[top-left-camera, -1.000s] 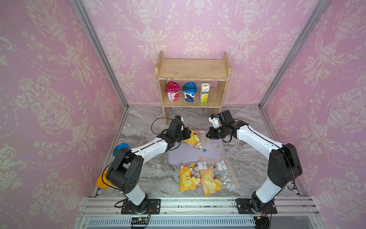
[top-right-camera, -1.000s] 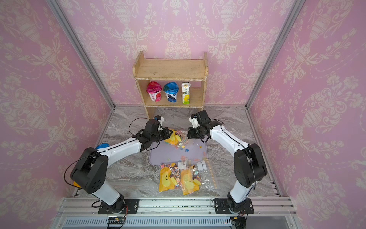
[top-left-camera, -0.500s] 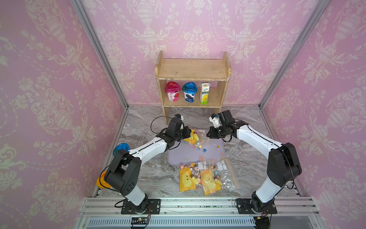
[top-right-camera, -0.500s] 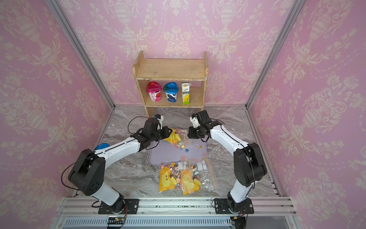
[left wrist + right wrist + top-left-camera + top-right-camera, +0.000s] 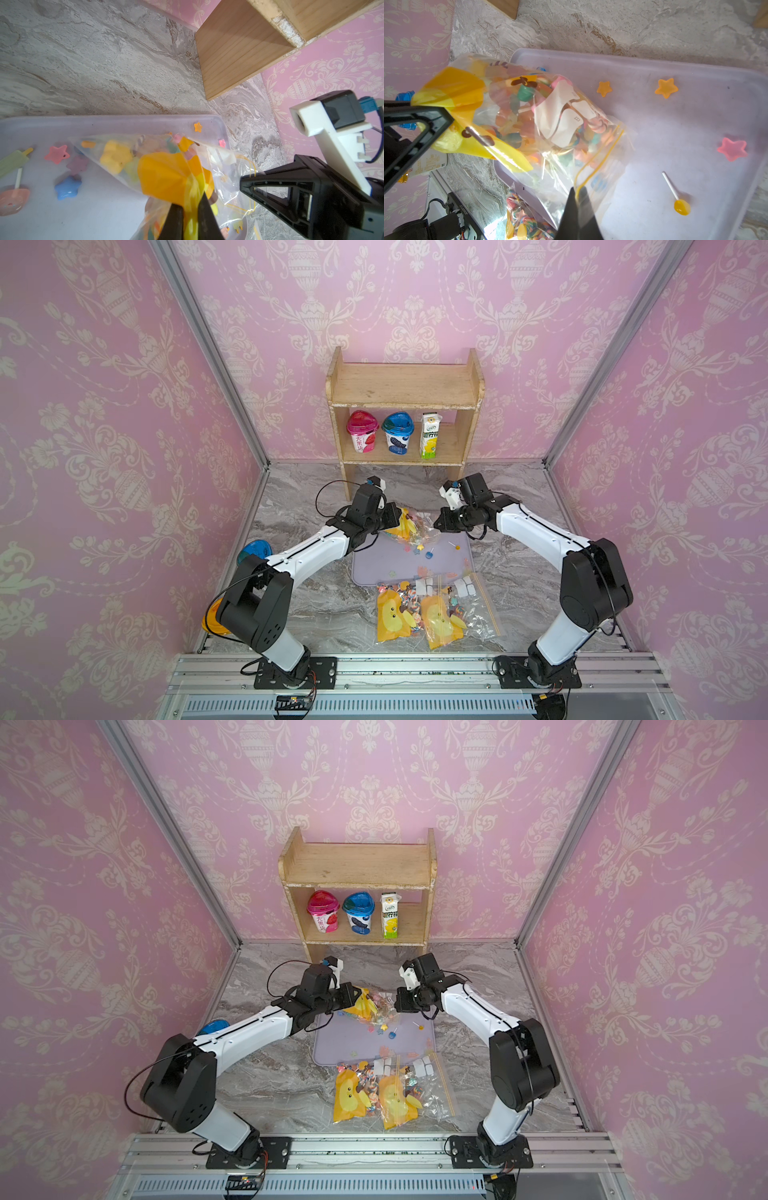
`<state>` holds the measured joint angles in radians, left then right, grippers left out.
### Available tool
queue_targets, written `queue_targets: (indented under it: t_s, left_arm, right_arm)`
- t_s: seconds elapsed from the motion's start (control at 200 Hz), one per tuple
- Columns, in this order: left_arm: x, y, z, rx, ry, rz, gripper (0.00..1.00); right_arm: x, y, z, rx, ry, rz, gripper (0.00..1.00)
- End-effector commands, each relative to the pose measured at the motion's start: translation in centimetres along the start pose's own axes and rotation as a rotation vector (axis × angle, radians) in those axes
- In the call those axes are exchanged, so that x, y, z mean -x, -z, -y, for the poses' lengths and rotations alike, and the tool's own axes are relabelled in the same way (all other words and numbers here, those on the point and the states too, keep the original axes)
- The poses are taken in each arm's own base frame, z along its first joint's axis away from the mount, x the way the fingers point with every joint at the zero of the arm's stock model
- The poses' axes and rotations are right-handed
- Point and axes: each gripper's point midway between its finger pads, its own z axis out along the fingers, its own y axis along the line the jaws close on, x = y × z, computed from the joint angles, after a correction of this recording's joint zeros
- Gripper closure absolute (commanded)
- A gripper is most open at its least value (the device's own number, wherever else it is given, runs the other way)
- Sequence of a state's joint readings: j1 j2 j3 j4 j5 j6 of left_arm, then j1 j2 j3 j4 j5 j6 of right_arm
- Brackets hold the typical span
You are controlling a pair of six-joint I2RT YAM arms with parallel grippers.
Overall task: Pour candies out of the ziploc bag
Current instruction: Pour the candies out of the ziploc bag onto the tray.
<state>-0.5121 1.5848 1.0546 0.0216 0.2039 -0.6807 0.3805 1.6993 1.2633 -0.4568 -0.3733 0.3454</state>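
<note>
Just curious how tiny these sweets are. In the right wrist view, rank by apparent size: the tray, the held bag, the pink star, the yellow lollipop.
1. Tray
2. Ziploc bag
3-4. Pink star and yellow lollipop: alike; the lollipop is longer with its stick, its head smaller, so no ranking.

The left arm (image 5: 307, 556) and right arm (image 5: 536, 535) pair white link shells with black joints. Black cables (image 5: 316, 501) loop beside white camera brackets (image 5: 449, 494). The right end effector (image 5: 244, 184) has black open-triangle fingers (image 5: 270, 178).

Blue object (image 5: 253, 549), orange object (image 5: 209, 619): both partly behind left arm (image 5: 309, 552).
</note>
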Motion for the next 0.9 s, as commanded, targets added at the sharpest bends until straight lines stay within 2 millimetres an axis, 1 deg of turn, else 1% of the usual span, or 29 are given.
queue_targets:
  t_s: [0.0, 0.2, 0.41, 0.665, 0.796, 0.896]
  left_arm:
    - [4.9, 2.7, 3.2, -0.070, -0.055, 0.147, 1.00]
    - [5.1, 3.2, 3.6, -0.080, -0.053, 0.156, 1.00]
    - [5.2, 3.8, 3.6, -0.077, -0.052, 0.170, 1.00]
    - [5.2, 4.1, 3.6, -0.078, -0.056, 0.172, 1.00]
    - [5.5, 4.4, 3.8, -0.079, -0.061, 0.181, 1.00]
    - [5.6, 4.7, 3.9, -0.074, -0.070, 0.185, 1.00]
  right_arm:
    - [-0.3, -0.6, 0.7, -0.007, -0.033, -0.010, 1.00]
    - [-0.4, -0.8, 1.0, -0.012, -0.049, -0.009, 1.00]
    - [-0.9, -1.1, 0.8, 0.011, -0.061, -0.018, 1.00]
    - [-0.7, -0.9, 0.6, 0.014, -0.056, -0.015, 1.00]
    - [-0.7, -1.1, 0.8, 0.006, -0.059, -0.017, 1.00]
    - [-0.6, -1.2, 0.6, 0.019, -0.062, -0.021, 1.00]
